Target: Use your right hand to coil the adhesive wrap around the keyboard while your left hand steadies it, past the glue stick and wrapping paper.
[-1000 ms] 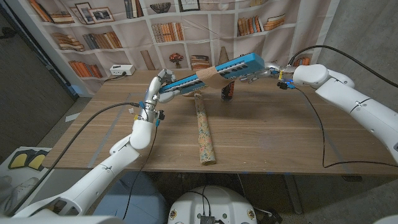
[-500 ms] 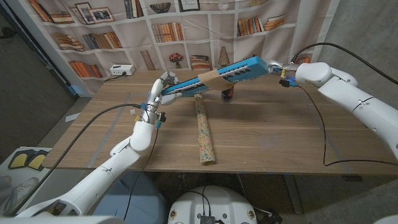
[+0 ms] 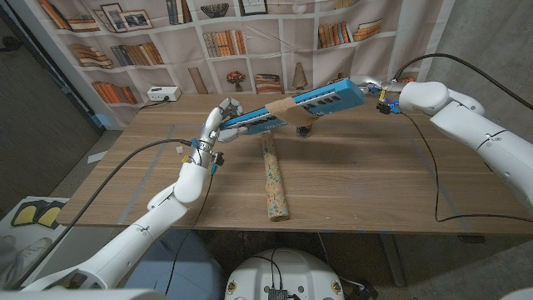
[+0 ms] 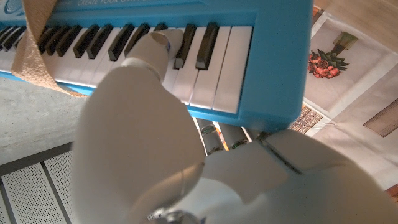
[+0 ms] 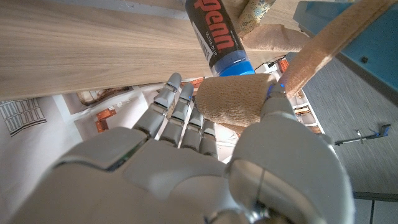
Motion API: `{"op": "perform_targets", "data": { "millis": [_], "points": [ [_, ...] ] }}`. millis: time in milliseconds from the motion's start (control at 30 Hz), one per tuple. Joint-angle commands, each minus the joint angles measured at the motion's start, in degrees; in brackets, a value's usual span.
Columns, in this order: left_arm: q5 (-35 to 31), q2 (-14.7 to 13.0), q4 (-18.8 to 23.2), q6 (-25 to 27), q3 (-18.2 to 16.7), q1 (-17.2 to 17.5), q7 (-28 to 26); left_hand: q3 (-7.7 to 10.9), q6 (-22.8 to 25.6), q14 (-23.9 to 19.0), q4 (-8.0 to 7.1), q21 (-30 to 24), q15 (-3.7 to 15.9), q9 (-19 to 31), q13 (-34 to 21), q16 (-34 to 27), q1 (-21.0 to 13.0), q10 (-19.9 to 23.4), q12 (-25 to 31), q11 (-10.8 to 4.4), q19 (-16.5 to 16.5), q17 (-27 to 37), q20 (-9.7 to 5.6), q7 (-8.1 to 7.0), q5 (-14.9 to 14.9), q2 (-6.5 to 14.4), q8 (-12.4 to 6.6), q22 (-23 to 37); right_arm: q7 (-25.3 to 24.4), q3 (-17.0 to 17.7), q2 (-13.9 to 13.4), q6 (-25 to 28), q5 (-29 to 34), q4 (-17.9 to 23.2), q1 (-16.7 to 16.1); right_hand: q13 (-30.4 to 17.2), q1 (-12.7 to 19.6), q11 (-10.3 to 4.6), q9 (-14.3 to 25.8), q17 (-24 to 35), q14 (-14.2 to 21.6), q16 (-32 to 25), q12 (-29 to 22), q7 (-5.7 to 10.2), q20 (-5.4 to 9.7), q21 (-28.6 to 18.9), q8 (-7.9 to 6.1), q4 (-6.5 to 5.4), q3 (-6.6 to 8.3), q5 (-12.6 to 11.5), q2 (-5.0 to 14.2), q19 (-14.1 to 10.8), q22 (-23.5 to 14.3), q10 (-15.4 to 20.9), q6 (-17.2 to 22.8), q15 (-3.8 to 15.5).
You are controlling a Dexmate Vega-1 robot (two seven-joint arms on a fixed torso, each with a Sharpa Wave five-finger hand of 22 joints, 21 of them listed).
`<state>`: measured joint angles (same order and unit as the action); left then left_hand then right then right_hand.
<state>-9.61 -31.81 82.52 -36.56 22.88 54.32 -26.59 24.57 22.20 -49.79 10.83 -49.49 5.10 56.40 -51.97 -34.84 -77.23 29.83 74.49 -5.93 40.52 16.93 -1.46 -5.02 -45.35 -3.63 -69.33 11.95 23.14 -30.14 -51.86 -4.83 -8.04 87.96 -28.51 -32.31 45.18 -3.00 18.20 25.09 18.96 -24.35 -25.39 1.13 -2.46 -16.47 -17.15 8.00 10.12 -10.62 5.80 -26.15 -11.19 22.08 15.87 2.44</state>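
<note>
**Keyboard held aloft, wrap roll in right hand**

The worktop [image 3: 358,179] is wooden and carries a roll of patterned paper [image 3: 274,178] lying lengthwise near its middle. Above the worktop's far side the blue keyboard [image 3: 293,108] hangs tilted, its right end higher. A band of tan wrap [image 3: 281,107] circles it about mid-length; in the left wrist view the band [image 4: 36,37] crosses the black and white keys. White lettering runs along the keyboard's upper edge there, cut off and too partial to read.

The left hand [image 3: 218,122] grips the keyboard's lower end, fingers [image 4: 152,46] clamped over the keys and the blue casing.

The right hand [image 3: 385,87] is at the keyboard's upper end. In the right wrist view its fingers [image 5: 180,115] and thumb close on the tan roll of wrap [image 5: 233,99], a strip running from it toward the keyboard.

The glue stick [image 5: 217,34] stands on the worktop under the keyboard, black with a blue cap; its label reads "penn" in red, the start cut off.
</note>
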Motion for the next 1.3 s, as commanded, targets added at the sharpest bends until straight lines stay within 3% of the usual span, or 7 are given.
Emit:
{"op": "perform_targets", "data": {
  "millis": [33,800,1300],
  "points": [
    [-0.15,-2.15,1.41,2.06,-0.67,-0.40,2.13,2.59,0.13,-12.94,-2.12,-24.02,6.39,0.15,-16.88,-19.02,-0.04,0.66,10.37,-0.01,9.56,26.13,-9.53,-0.04,-10.34,4.20,-0.26,24.60,-0.08,0.94,-0.52,-2.52,-0.89,1.66,-1.35,-0.23,0.22,-0.27,0.25,0.34,0.00,0.07,-0.14,0.14,0.13,0.19,0.06,0.08,0.20,-0.22,0.59,0.14,-0.19,0.60,0.26,6.68],
    [-1.60,-6.51,3.98,4.11,0.33,-1.20,7.03,2.85,-0.22,-12.19,-1.91,-24.31,6.24,0.41,-18.08,-19.82,-0.47,-0.69,12.88,-0.02,9.10,26.78,-9.45,-0.12,-10.19,4.03,-0.55,25.56,-0.92,2.98,-1.42,-4.78,-2.49,6.48,-4.65,-0.33,0.22,-0.34,0.32,0.37,0.03,0.15,0.01,0.15,0.03,0.23,0.23,0.11,0.18,-0.20,0.53,0.23,-0.18,0.64,0.24,6.68],
    [-1.14,-7.03,7.77,9.23,-0.70,1.66,5.63,2.55,0.20,-12.14,-1.99,-24.50,6.29,0.08,-18.18,-20.23,-0.62,-0.60,13.71,-0.02,9.35,26.55,-9.53,-0.43,-9.90,3.98,-0.62,25.76,-1.64,5.41,-2.50,-7.88,-4.98,10.37,-8.31,-0.40,0.23,-0.51,0.37,0.45,0.05,0.16,0.11,0.35,-0.17,0.37,0.28,0.10,0.20,-0.19,0.61,0.56,-0.17,0.71,0.39,6.99]
  ]
}}
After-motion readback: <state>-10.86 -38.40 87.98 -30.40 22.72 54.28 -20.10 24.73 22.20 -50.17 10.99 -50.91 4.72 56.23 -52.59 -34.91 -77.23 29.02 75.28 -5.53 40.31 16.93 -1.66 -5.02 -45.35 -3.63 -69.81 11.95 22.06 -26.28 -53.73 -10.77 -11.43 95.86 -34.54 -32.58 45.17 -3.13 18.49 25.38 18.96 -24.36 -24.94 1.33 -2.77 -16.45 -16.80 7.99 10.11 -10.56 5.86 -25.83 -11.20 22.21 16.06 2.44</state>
